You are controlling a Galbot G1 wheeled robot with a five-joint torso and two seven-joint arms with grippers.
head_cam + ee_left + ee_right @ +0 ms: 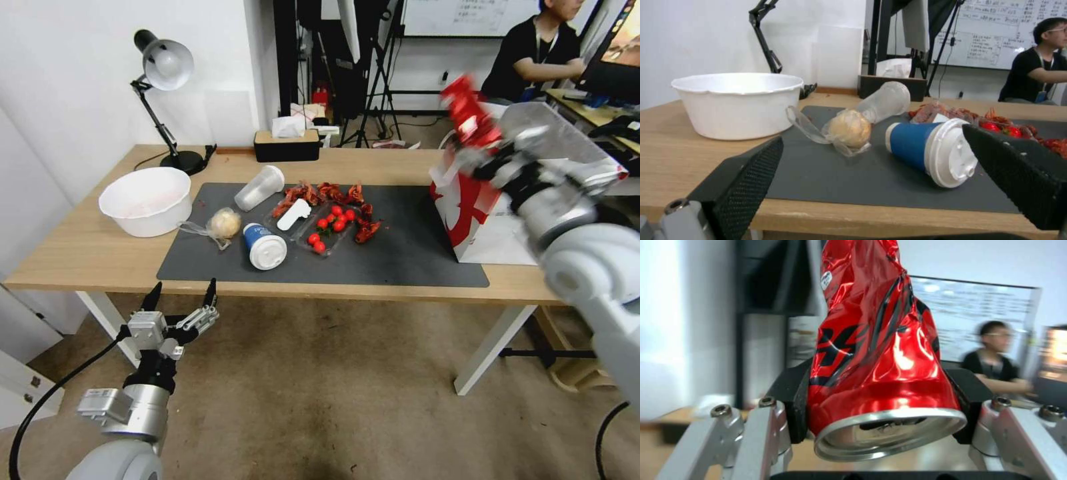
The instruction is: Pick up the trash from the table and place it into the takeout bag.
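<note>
Office: whiteboard (996,30), desk lamp (163,67)

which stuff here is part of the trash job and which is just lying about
Job:
crushed red can in the right claw
takeout bag
blue cup
clear plastic cup
clear bag with lump

Lying about:
white bowl
desk lamp
tissue box

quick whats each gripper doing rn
Left gripper: open, empty, low in front of the table.
Right gripper: opening around a crushed red can, raised by the takeout bag.
</note>
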